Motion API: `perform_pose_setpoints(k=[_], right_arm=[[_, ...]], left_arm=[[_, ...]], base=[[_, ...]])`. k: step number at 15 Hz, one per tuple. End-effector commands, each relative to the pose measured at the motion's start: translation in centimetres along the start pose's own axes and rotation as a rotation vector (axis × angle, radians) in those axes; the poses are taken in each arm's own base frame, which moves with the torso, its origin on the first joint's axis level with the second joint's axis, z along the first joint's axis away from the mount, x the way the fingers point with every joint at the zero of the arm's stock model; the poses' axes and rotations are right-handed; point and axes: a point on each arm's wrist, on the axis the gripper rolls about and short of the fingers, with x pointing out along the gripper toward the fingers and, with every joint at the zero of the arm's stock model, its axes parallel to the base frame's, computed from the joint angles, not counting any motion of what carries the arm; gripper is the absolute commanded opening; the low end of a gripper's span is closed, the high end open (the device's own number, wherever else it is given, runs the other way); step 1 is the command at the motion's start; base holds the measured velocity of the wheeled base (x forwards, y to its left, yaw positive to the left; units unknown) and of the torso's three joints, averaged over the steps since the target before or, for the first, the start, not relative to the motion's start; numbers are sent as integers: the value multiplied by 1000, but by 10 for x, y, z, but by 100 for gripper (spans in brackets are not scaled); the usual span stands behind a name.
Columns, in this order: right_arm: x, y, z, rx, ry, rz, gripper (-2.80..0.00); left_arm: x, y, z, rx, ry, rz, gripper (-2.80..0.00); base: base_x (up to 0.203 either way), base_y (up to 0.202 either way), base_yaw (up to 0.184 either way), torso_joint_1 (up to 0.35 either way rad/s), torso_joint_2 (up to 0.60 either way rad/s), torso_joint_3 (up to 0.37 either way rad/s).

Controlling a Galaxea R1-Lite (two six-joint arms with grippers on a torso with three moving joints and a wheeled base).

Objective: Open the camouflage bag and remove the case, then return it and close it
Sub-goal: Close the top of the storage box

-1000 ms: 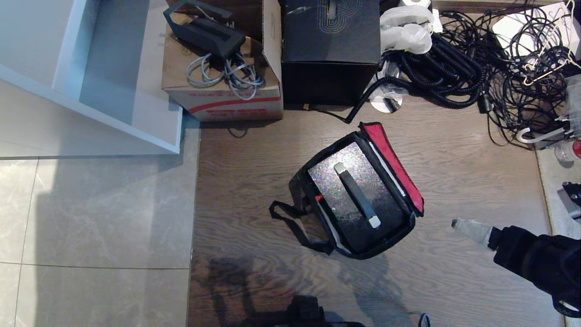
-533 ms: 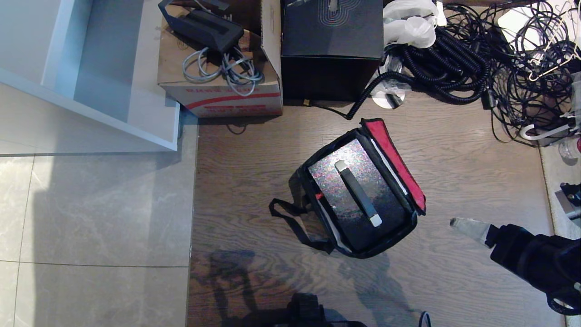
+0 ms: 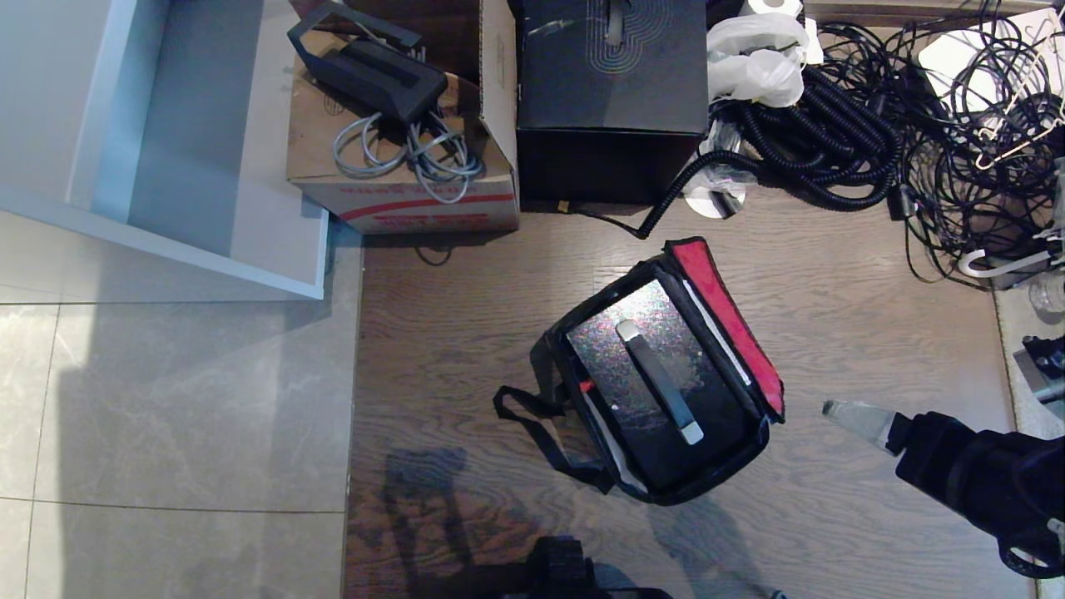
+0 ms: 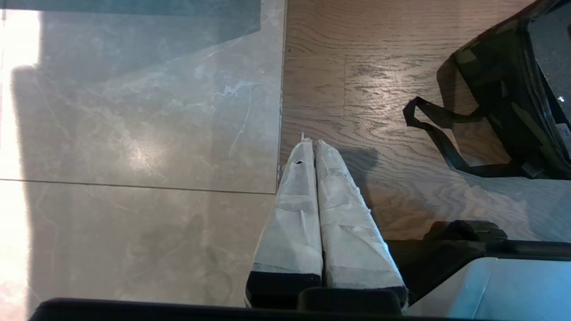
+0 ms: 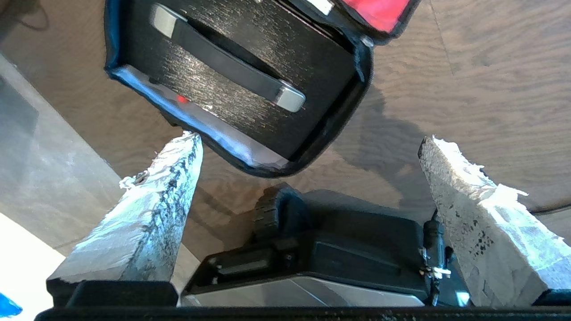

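Biggest thing in the shot was the wood floor (image 3: pixel 466 333), with grey tile (image 3: pixel 166 399) off to the left. Up top sat a black cube box (image 3: pixel 611 91) with a swirl line pattern on its lid, next to a cardboard box (image 3: pixel 399 179) with red printing along the front that I couldn't read. A big mess of black cables (image 3: pixel 899 125) was piled at the upper right.

The camouflage bag (image 3: pixel 574 416) sat mid-floor, lid flipped back and showing red lining, strap flopped out to the left. The case (image 3: pixel 657 383) was inside it, handle up, small red latch on the left edge.

The right gripper (image 5: pixel 308 147) hung just right of the bag, jaws spread wide and holding nothing. The left gripper (image 4: pixel 313 147) was parked over the tile-wood seam with its padded fingers (image 4: pixel 294 209) pressed together, empty.
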Motion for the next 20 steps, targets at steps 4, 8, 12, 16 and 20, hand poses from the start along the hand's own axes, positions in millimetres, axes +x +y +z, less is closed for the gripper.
perform_pose_setpoints(k=[4, 8, 12, 16, 20], right_arm=[[13, -4, -6, 6, 30, -63, 0], [46, -17, -3, 36, 32, -232, 0], [101, -44, 7, 129, -6, -399, 0], [168, -81, 25, 377, -27, -483, 0], [229, -117, 37, 536, 47, -416, 0]], left_arm=[[0, 0, 0, 0, -1, 1, -280], [0, 0, 0, -1, -1, 1, -280], [0, 0, 0, -1, -1, 0, -280], [0, 0, 0, -1, -1, 0, -280], [0, 0, 0, 1, -1, 1, -280]], base=[[0, 0, 0, 0, 0, 0], [0, 0, 0, 0, 0, 0], [0, 0, 0, 0, 0, 0], [0, 0, 0, 0, 0, 0], [0, 0, 0, 0, 0, 0]])
